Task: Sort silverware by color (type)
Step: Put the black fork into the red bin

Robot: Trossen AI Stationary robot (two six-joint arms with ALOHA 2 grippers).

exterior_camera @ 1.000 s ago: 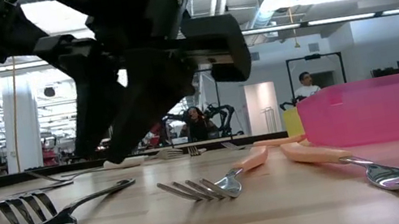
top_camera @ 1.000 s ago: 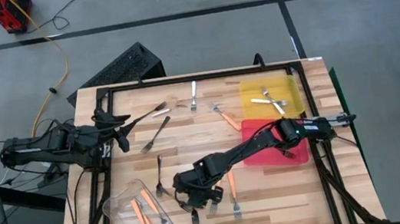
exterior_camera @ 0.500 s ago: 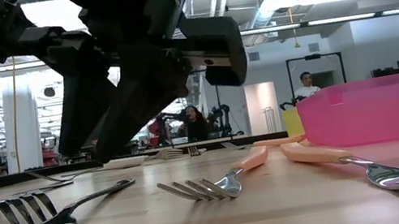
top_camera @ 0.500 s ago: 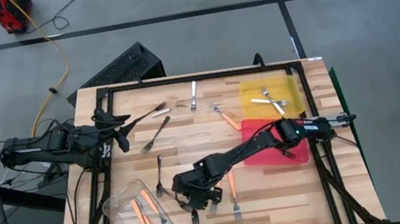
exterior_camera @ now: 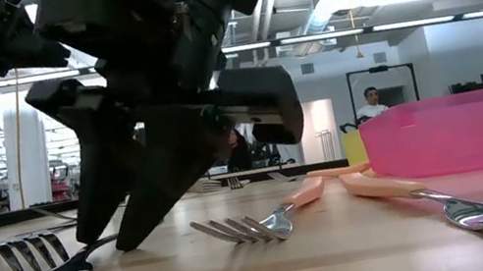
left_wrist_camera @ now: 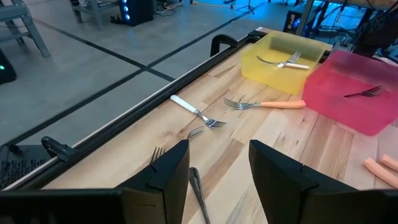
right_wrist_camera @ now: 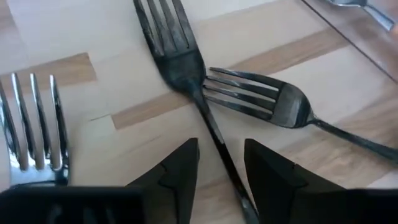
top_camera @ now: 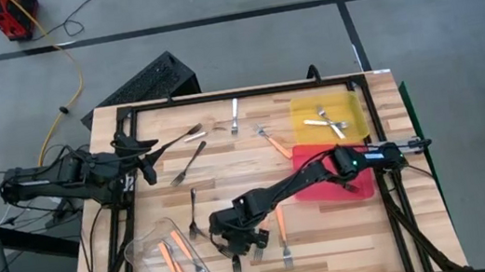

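Note:
Two dark forks lie crossed on the wooden table near its front edge; one [right_wrist_camera: 180,62] has its handle running between the fingers of my right gripper [right_wrist_camera: 221,168], the other [right_wrist_camera: 273,102] lies across it. My right gripper [top_camera: 237,240] is open, slants down and stands low over them, its fingertips [exterior_camera: 111,240] at the table top; whether they touch the handle I cannot tell. A metal-tined fork [right_wrist_camera: 31,124] lies beside them. My left gripper [top_camera: 152,159] waits open at the table's left edge, its fingers [left_wrist_camera: 168,174] holding nothing.
A clear tub [top_camera: 167,263] with orange forks stands at the front left. A yellow tray [top_camera: 351,103] with white forks and a red tray [top_camera: 343,184] sit at the right. Loose forks lie about: dark [top_camera: 194,213], white [top_camera: 234,114], orange [top_camera: 281,223].
My right gripper has sunk toward the table, coming down over the crossed dark forks until its fingertips reach the table top. The forks have kept their places.

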